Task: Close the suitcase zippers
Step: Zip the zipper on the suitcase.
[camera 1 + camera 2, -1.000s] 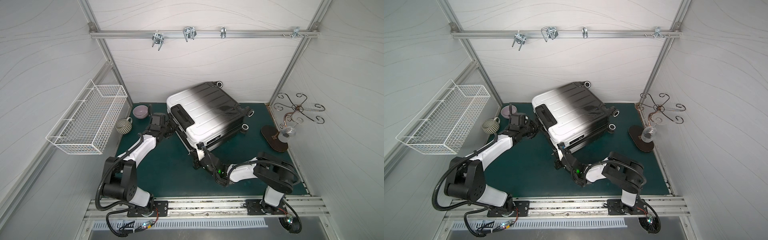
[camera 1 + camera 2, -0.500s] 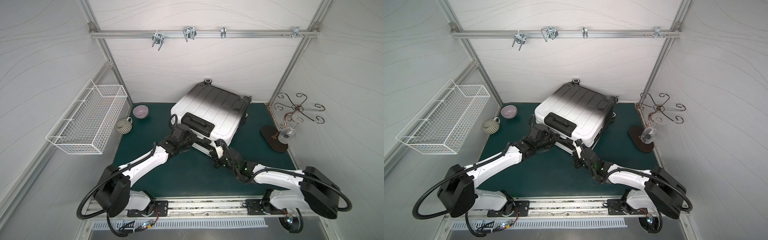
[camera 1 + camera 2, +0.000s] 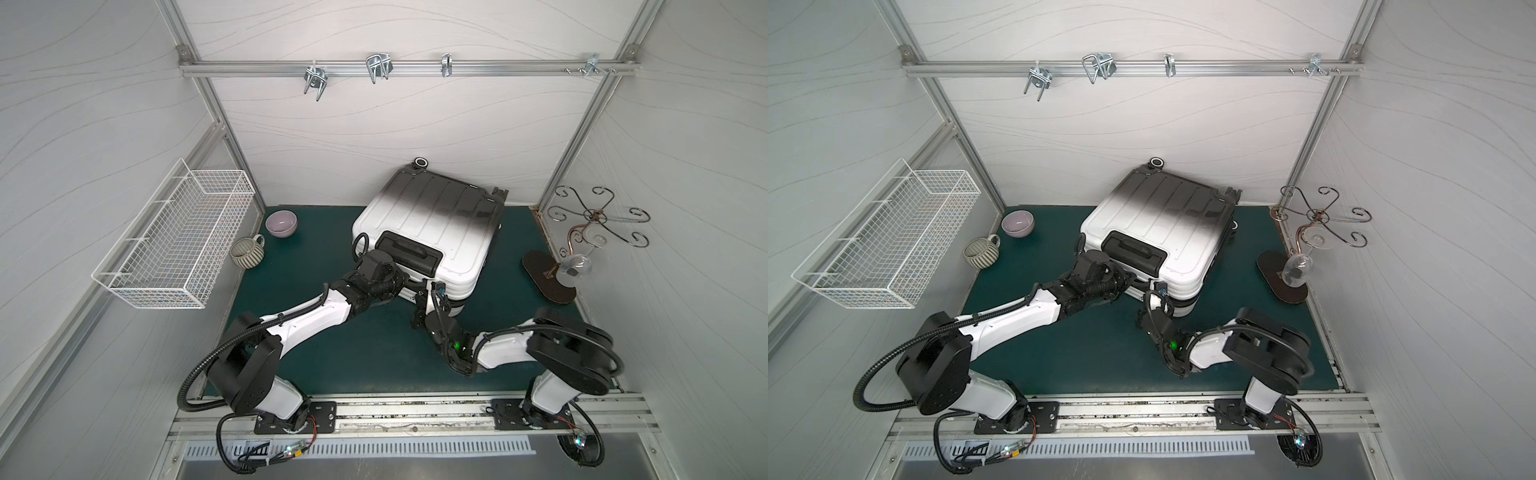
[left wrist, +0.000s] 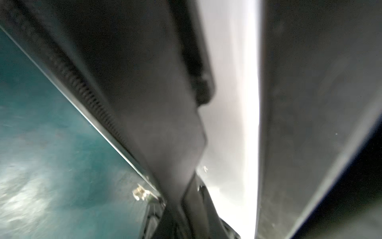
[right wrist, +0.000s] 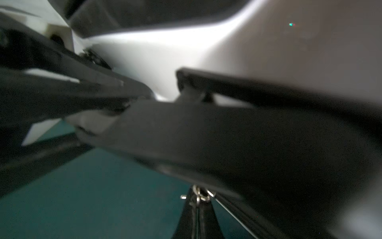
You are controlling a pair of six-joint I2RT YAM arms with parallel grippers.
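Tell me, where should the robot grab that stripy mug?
Pinch the mug by its rim, coming straight down from above. It stands upright with its mouth open, so one finger can probably slip inside. Its handle loop, pointing toward the purple bowl, looks a tighter target.

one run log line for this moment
suitcase: lying flat on green mat | left gripper: partly open, at front edge seam | right gripper: shut, beside it | grip contents: cannot tell
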